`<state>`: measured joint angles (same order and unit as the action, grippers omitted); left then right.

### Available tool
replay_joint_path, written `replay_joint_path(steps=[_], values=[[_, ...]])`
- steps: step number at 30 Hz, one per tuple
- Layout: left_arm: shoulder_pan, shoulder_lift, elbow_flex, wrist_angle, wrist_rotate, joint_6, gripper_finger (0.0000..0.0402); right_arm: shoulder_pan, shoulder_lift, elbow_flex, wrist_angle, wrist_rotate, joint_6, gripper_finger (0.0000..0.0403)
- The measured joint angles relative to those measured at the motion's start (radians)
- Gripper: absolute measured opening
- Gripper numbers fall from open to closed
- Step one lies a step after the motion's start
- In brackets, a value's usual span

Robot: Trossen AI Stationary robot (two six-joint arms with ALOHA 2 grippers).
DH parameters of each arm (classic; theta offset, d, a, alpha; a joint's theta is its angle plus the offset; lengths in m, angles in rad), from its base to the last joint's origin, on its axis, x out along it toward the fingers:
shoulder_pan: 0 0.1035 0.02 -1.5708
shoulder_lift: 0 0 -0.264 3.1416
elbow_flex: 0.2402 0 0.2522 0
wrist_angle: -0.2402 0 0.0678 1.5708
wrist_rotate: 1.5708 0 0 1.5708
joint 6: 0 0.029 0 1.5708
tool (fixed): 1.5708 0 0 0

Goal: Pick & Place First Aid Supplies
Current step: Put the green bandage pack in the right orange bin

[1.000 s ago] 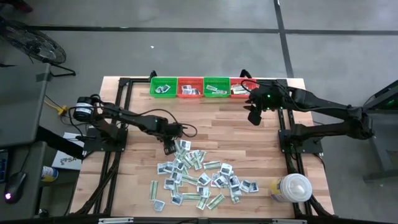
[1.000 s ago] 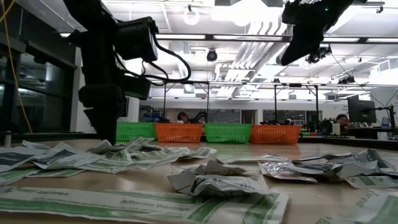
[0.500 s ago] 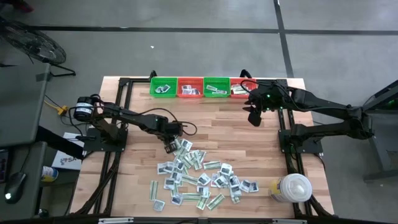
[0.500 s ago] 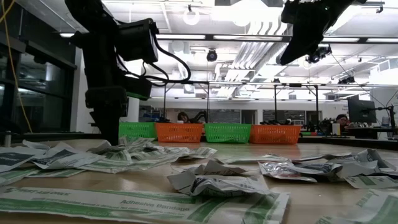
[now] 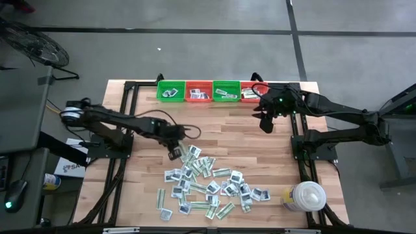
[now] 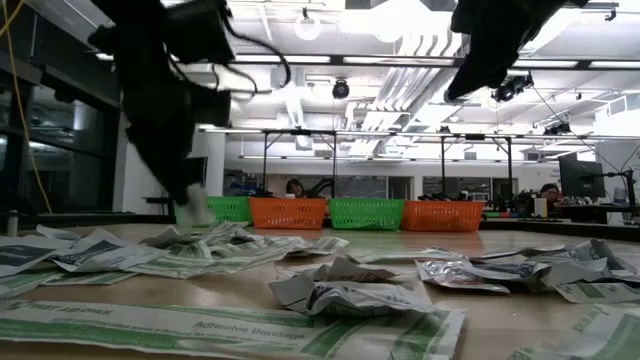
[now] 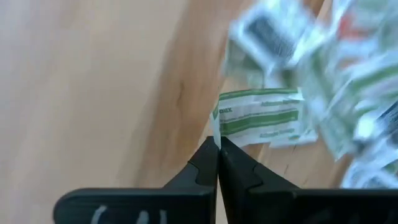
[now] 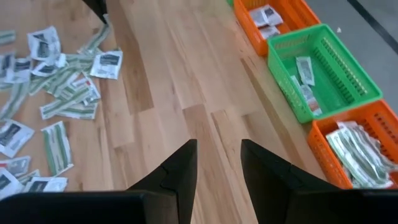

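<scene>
Four baskets (image 5: 199, 91), two green and two orange; one white container (image 5: 305, 197)

Wooden table (image 5: 221, 136): four baskets (image 5: 211, 91) in a row along its far edge, alternating green and orange. Packets (image 5: 208, 182) heaped nearer its front. Left gripper (image 5: 174, 153) at heap's far-left corner. Right gripper (image 5: 265, 123) just before the rightmost basket. White lidded container (image 5: 305, 196) at front-right corner.

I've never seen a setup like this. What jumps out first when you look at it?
A messy heap of small packets covers the near half of the wooden table, with four green and orange baskets lined along the far edge. The left gripper is at the heap's edge, shut on a green-striped strip. The right gripper hangs open near the baskets.
</scene>
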<state>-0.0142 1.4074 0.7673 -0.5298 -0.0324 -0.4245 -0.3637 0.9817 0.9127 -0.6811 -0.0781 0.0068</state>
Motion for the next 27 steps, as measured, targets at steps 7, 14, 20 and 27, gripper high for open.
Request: replay_joint_path(steps=[7, 14, 20, 27], values=[[0.000, -0.182, 0.000, 0.019, -0.119, -0.026, 0.0000, 0.000, 0.000, 0.000, 0.080, -0.019, -0.013, 0.0117], [0.001, -0.282, 0.004, 0.233, -0.333, 0.029, 0.0000, 0.000, 0.000, 0.000, 0.209, -0.087, -0.015, 0.0118], [0.011, -0.278, 0.004, 0.491, -0.501, 0.148, 0.0000, -0.001, 0.017, 0.001, 0.354, -0.110, -0.011, 0.0144], [0.082, -0.262, 0.005, 0.723, -0.522, 0.286, 0.0000, -0.003, 0.109, 0.001, 0.538, -0.116, 0.052, 0.0202]])
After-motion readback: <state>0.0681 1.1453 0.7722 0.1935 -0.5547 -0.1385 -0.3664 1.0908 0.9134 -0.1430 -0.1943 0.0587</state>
